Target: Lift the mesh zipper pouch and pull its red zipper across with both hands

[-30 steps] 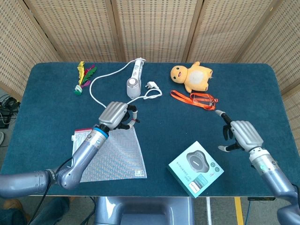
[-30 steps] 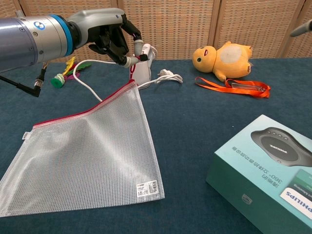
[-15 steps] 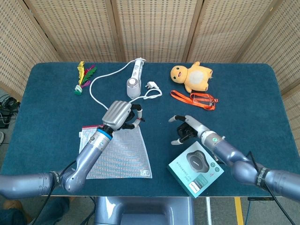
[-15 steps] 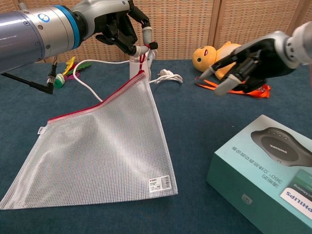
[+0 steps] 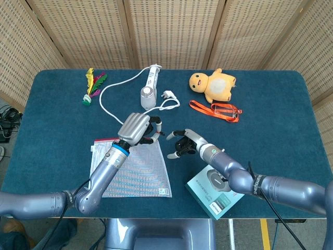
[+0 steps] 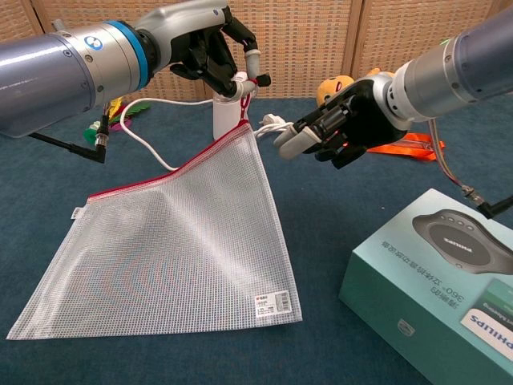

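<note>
The mesh zipper pouch (image 6: 168, 241) (image 5: 136, 169) is a clear white net bag with a red zipper (image 6: 172, 170) along its top edge. My left hand (image 6: 212, 52) (image 5: 136, 129) pinches the red zipper pull at the pouch's top right corner and holds that corner up off the blue table, while the rest of the pouch slopes down to the cloth. My right hand (image 6: 337, 124) (image 5: 183, 143) hovers just right of that lifted corner, fingers apart and pointing toward it, holding nothing.
A teal boxed device (image 6: 437, 277) (image 5: 216, 188) lies at the front right under my right forearm. Behind are a white appliance with cord (image 5: 148, 88), a yellow plush toy (image 5: 216, 85), an orange lanyard (image 5: 216, 110) and a feather shuttlecock (image 5: 92, 86).
My right hand has swept left from the table's right side to just beside the lifted corner. My left hand has raised the pinched corner and carried it slightly right, dragging the pouch along.
</note>
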`<act>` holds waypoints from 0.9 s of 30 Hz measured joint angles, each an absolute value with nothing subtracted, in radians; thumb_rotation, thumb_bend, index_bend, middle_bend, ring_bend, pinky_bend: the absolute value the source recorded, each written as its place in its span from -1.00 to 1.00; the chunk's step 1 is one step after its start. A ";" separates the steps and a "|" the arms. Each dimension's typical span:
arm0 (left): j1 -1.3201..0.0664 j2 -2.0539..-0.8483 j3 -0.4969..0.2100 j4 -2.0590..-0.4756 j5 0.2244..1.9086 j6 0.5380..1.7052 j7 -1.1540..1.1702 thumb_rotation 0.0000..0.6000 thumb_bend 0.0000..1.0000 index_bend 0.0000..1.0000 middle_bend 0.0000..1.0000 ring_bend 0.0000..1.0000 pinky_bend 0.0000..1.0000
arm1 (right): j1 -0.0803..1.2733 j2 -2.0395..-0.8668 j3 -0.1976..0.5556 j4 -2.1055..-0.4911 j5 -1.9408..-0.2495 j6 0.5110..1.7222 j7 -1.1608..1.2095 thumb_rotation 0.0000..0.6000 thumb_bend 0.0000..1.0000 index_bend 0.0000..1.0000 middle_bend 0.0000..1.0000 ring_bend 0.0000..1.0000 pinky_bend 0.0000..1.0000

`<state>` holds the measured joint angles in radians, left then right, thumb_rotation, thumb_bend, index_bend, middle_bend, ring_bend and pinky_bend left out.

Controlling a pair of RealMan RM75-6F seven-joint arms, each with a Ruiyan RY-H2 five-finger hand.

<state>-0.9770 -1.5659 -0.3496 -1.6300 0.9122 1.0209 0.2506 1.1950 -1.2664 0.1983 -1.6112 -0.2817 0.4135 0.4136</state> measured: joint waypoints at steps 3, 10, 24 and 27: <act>-0.978 -1.578 -0.353 -1.616 0.913 1.023 0.240 1.00 0.69 0.73 0.99 0.88 1.00 | 1.217 -1.292 0.195 -1.598 -0.251 0.437 0.411 1.00 -0.57 -0.24 0.73 0.63 1.00; -0.978 -1.596 -0.361 -1.603 0.918 1.018 0.210 1.00 0.69 0.73 0.99 0.88 1.00 | 1.259 -1.345 0.203 -1.549 -0.187 0.465 0.403 1.00 -0.53 -0.12 0.75 0.64 1.00; -0.972 -1.600 -0.371 -1.612 0.916 1.019 0.190 1.00 0.69 0.73 0.99 0.88 1.00 | 1.277 -1.382 0.224 -1.525 -0.131 0.495 0.377 1.00 -0.04 0.09 0.79 0.66 1.00; -0.969 -1.598 -0.372 -1.615 0.917 1.020 0.188 1.00 0.69 0.73 0.99 0.88 1.00 | 1.274 -1.384 0.228 -1.526 -0.124 0.495 0.370 1.00 0.05 0.12 0.79 0.67 1.00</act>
<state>-0.9695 -1.5983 -0.3721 -1.6151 0.9167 1.0205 0.1876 1.2744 -1.3842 0.2278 -1.5258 -0.1237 0.4953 0.3702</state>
